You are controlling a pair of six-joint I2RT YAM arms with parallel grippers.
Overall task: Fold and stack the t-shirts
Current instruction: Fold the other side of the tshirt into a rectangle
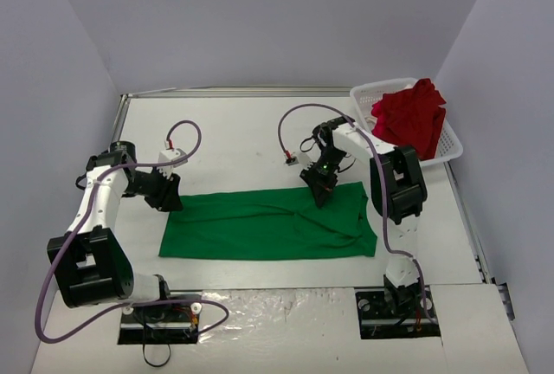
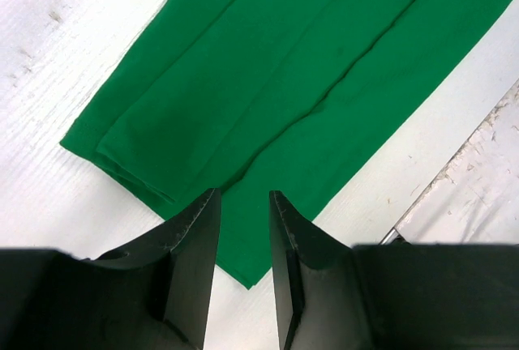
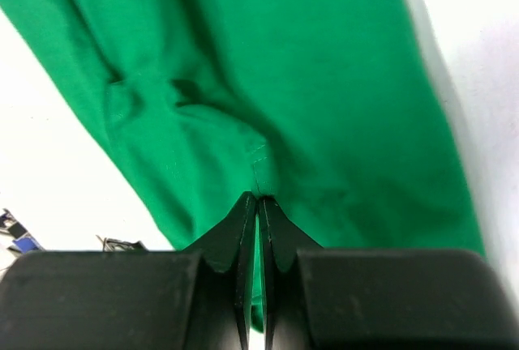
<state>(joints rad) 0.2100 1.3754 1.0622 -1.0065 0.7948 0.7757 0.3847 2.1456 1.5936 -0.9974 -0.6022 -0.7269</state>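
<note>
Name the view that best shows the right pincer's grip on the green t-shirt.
Right wrist: the right pincer is seen shut on a pinch of green t-shirt. Top view shows it over the shirt's far edge, contact hidden. Left wrist shows only the shirt's other end.

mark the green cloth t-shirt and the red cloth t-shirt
green cloth t-shirt (image 1: pixel 251 222): top external view, middle of flat panel
red cloth t-shirt (image 1: pixel 411 119): top external view, centre of crumpled heap
</note>
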